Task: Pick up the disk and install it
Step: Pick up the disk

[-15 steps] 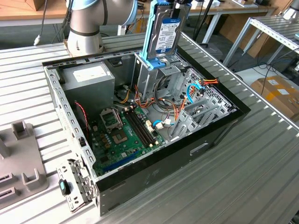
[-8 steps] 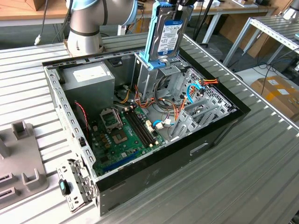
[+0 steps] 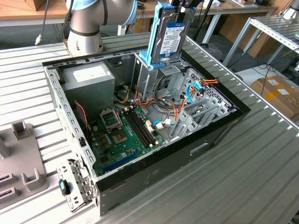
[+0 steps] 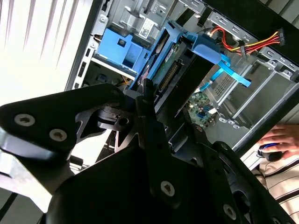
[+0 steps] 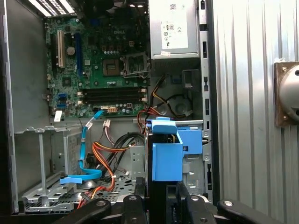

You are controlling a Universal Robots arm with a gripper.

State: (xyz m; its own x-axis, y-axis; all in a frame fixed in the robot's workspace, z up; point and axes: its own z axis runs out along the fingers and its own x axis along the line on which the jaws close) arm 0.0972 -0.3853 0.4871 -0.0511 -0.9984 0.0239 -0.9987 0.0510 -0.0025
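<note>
Ribbed metal table (image 3: pixel 243 177) carries an open black PC case (image 3: pixel 154 175) lying on its side, well below the jaws. A grey moulded fixture (image 3: pixel 18 163) sits on the table far from them, at the exterior view's left. Room behind: a metal rack (image 3: pixel 275 30) and a cardboard box (image 3: pixel 275 91) on the floor. In the second wrist view a person's hand (image 4: pixel 280 140) w/ a striped sleeve lies over a small dark object, past the case's edge. Inside the case are a green motherboard (image 3: pixel 117 135), a grey power-supply box (image 3: pixel 91 79), red, orange and blue cables, and a tall metal cage (image 3: pixel 149 79) directly under the jaws. Robot arm (image 3: pixel 86 18) rises from its base beyond the case; its wrist is up at the frame's top edge w/ the tool pointing down over the cage. Jaws are closed on the upper end of the disk (image 3: pixel 170 35), which hangs upright below them, slightly tilted. Disk is flat silver metal w/ a white-and-blue label facing the exterior cam, clipped in a light-blue plastic frame running down its long edges. Its lower end is right at the cage top; can't tell if they touch. In the second wrist view the disk (image 4: pixel 163 72) shows edge-on below the jaws, green circuit-board side visible, w/ a blue bracket (image 4: pixel 121 49) on the cage just beside it.
</note>
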